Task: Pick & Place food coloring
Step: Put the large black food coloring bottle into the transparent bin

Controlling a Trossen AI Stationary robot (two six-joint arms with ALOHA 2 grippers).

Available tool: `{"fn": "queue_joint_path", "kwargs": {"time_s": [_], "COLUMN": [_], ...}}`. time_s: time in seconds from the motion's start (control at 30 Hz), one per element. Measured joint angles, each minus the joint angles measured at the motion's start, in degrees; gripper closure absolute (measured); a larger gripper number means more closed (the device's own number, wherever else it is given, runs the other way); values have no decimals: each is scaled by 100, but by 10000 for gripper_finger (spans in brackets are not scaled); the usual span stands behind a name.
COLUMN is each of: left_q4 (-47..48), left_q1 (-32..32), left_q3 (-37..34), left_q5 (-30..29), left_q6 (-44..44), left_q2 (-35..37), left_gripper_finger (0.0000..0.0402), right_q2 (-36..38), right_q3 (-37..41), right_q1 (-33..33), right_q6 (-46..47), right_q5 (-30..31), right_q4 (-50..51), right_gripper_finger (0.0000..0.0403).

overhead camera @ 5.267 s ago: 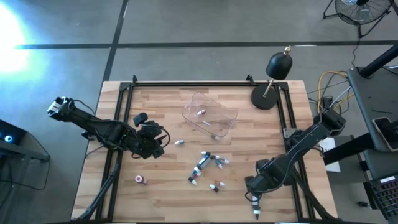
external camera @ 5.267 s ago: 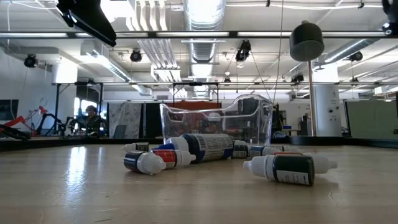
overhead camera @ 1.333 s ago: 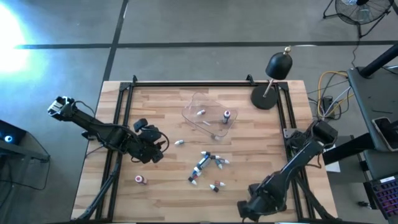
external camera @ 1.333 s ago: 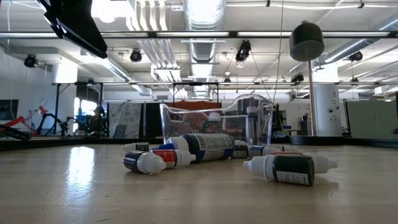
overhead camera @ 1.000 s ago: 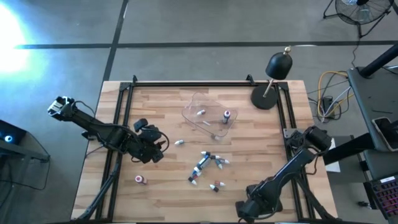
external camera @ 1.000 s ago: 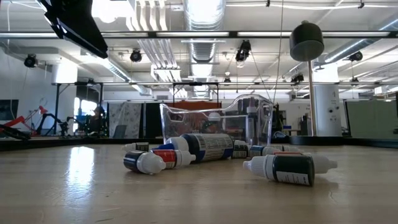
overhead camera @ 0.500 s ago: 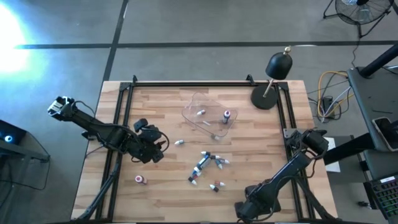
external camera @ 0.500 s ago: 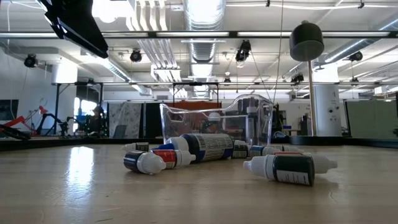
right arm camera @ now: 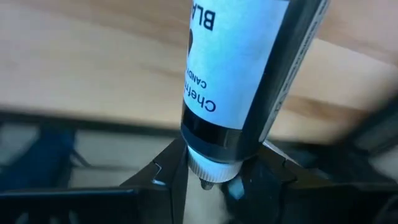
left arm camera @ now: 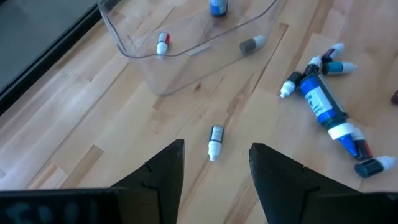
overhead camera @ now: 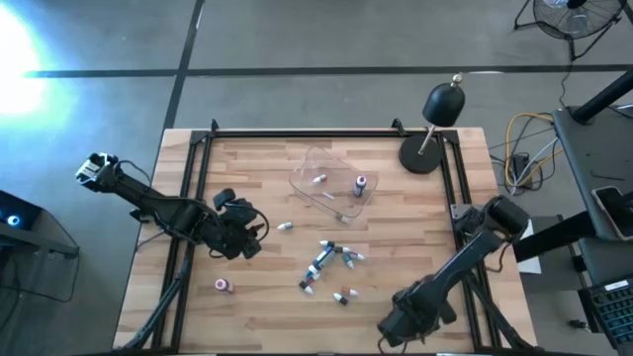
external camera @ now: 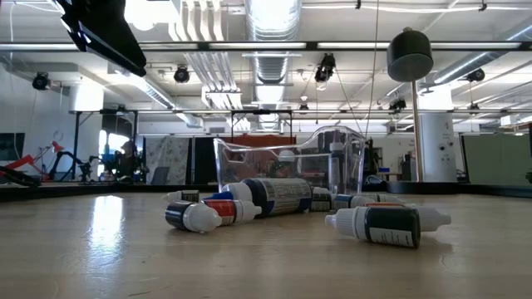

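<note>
Right end effector closes around a labelled bottle at the tabletop's near right edge; most food coloring is not yet in the tray.
Inside the clear tray sit about 3 bottles, 1 upright. Left to move: a loose cluster mid-tabletop, 1 bottle near the left end effector, which hovers open and empty above it, and 1 red-capped bottle alone toward the near left.

overhead view, table-level view, two wrist close-ups
</note>
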State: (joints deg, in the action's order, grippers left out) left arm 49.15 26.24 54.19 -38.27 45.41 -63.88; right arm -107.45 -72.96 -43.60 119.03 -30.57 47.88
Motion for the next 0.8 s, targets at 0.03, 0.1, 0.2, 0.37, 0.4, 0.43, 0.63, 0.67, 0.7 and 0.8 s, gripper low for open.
{"fn": "queue_joint_path", "kwargs": {"time_s": [0.03, 0.1, 0.2, 0.37, 0.4, 0.43, 0.63, 0.67, 0.7, 0.8], "left_q4": [-51, -211, -413, -570, -574, -575, -591, -589, -588, -588], "left_q1": [-2, -13, -26, -26, -26, -26, -26, -26, -26, -26], "left_q3": [0, 0, 0, 0, 0, 0, 0, 0, 0, 0], "left_q5": [-12, -26, -43, -67, -71, -69, -67, -64, -63, -64], "left_q6": [-10, -71, -152, -187, -184, -179, 10, 49, 92, 166], "left_q2": [0, 0, -2, -2, -2, -2, -2, -2, -2, -2], "left_gripper_finger": [245, 245, 245, 245, 245, 245, 245, 245, 245, 245], "right_q2": [119, 375, 699, 873, 873, 871, 797, 797, 797, 797], "right_q3": [5, 51, 188, 516, 598, 684, 1311, 1414, 1511, 1731], "right_q1": [95, 350, 788, 1611, 1763, 1891, 2352, 2387, 2400, 2421], "right_q6": [-186, -544, -980, -1811, -2008, -2222, -3000, -3017, -3044, -3035], "right_q5": [-212, -712, -1267, -2269, -2499, -2691, -3451, -3497, -3546, -3647], "right_q4": [129, 282, 290, 289, 278, 254, 172, 90, 43, -31], "right_gripper_finger": [291, 290, 291, 288, 287, 286, 287, 287, 286, 281]}}
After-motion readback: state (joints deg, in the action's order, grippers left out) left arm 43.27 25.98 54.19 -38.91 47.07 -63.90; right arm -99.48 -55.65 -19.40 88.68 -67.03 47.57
